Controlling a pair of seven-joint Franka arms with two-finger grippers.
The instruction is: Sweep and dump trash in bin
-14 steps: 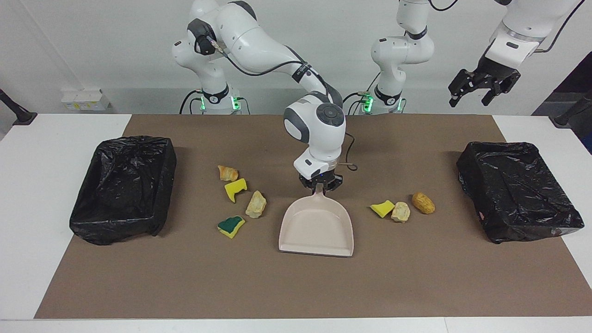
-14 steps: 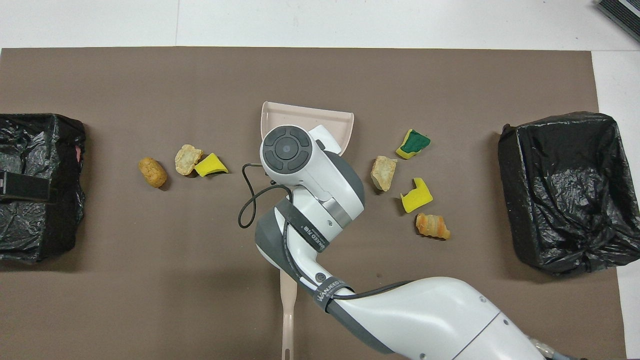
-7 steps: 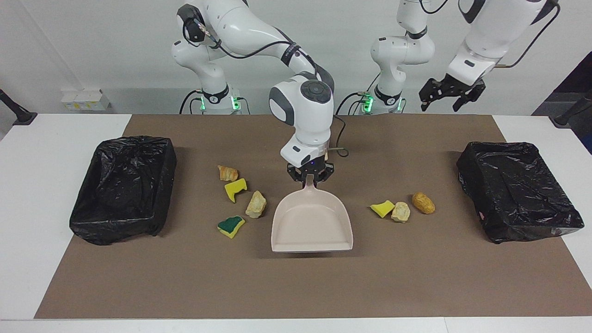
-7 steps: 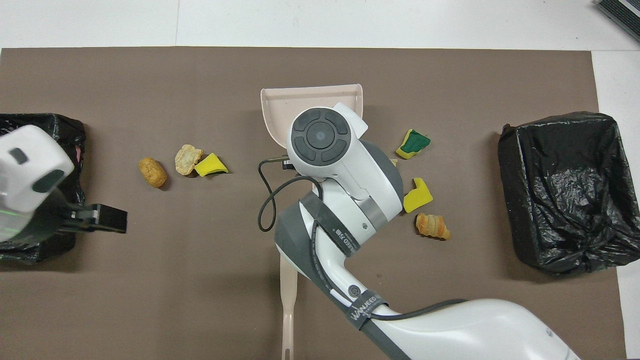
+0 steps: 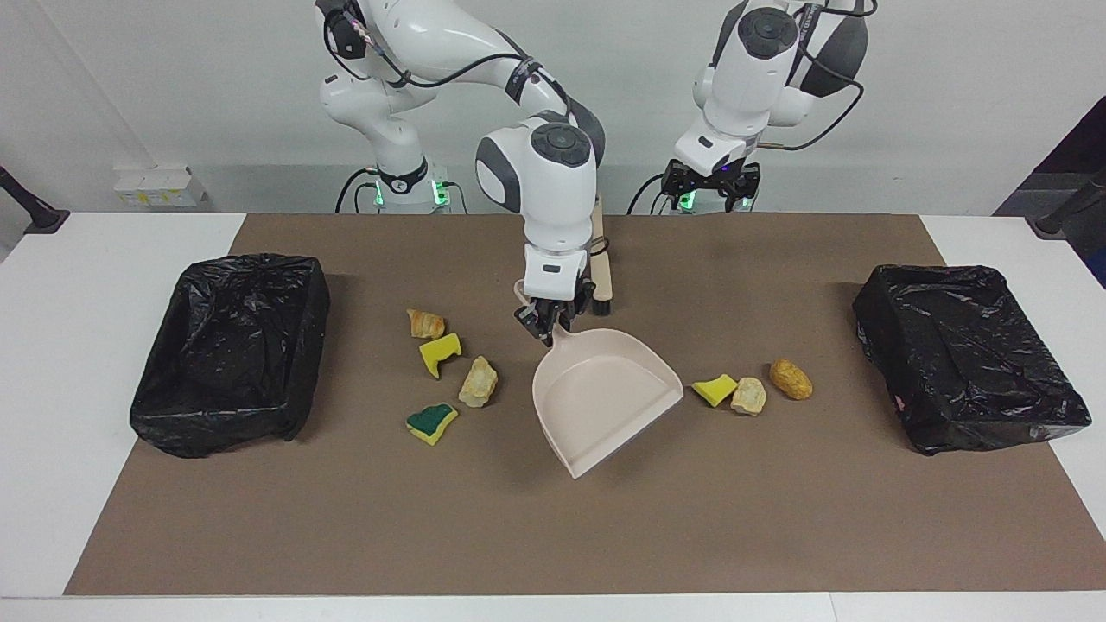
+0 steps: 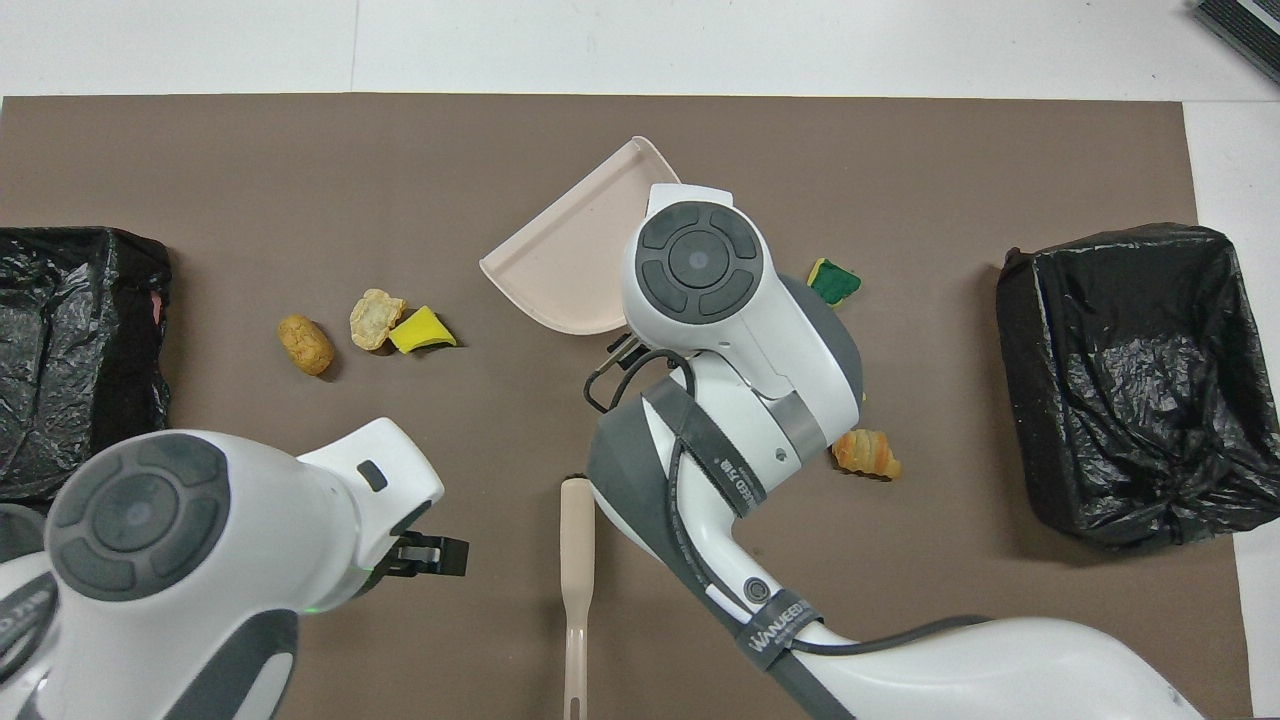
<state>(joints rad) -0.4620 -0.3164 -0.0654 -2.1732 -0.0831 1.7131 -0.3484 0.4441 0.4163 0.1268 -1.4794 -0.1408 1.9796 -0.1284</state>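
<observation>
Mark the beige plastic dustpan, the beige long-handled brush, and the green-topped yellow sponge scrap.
beige plastic dustpan (image 5: 605, 393), facing view, pan floor
beige long-handled brush (image 6: 577, 560), overhead view, mid-handle
green-topped yellow sponge scrap (image 5: 431, 422), facing view, top face

White wall, brown-matted table

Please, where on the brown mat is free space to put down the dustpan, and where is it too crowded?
Free: the wide strip of mat farthest from the robots, running between both black bins. Crowded: the scraps on either side of the dustpan, and the brush beside the right gripper.
</observation>
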